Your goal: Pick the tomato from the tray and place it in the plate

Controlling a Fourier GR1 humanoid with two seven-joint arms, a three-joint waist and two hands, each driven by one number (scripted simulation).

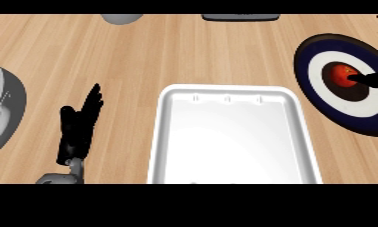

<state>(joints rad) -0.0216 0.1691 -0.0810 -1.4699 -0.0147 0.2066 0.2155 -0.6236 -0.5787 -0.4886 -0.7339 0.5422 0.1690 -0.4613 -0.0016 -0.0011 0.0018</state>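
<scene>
The round red tomato (342, 75) sits at the centre of the dark-blue-and-white ringed plate (325, 96), touched by the right hand's (367, 79) black fingertips; their curl cannot be told. The left hand (80, 126) rests straight-fingered, left of the white rectangular tray (164, 136).

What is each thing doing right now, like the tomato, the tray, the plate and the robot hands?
Round red tomato: lying in the plate's middle, off the tray.
White rectangular tray: nothing in it.
Dark blue and white ringed plate: holding the tomato.
Left black robot hand: open, fingers straight, resting beside the tray.
Right black robot hand: only fingertips show, at the tomato; grip unclear.
</scene>
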